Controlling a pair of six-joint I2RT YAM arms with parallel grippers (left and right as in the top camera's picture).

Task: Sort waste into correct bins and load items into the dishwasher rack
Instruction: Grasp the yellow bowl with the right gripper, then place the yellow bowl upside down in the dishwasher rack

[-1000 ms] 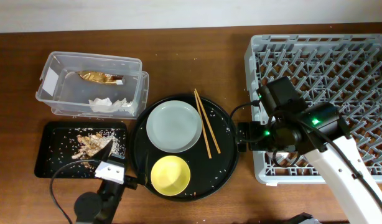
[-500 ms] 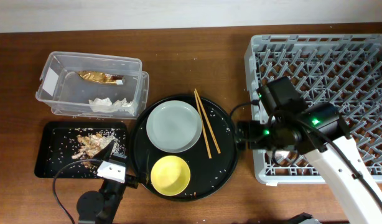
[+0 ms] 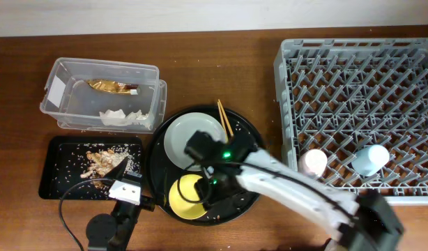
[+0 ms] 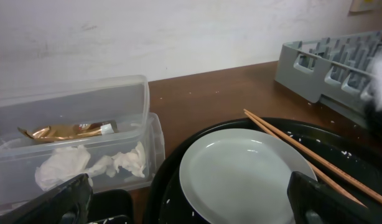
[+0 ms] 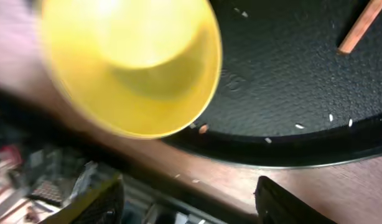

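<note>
The yellow bowl (image 3: 180, 195) sits at the front of the round black tray (image 3: 252, 139). My right gripper (image 3: 208, 187) hovers at the bowl's right side, open and empty. In the right wrist view the bowl (image 5: 129, 62) is blurred, ahead of the fingers (image 5: 188, 199). The grey plate (image 3: 179, 136) and chopsticks (image 3: 222, 115) lie on the same tray. The pink cup (image 3: 314, 162) and blue cup (image 3: 371, 159) stand in the dishwasher rack (image 3: 353, 84). My left gripper (image 3: 123, 188) is open, low at the front left, facing the plate (image 4: 247, 174).
The clear tub (image 3: 155, 94) holds the golden wrapper (image 3: 111, 86) and white tissue (image 3: 120, 116). The shallow black tray (image 3: 54, 167) holds food scraps (image 3: 102, 160) and rice crumbs. Rice grains dot the round tray (image 5: 290, 93). A cable loops at the front left.
My right arm has swung left from the rack's edge across the round tray to the yellow bowl. The pink and blue cups now show in the rack. The left arm has not moved.
</note>
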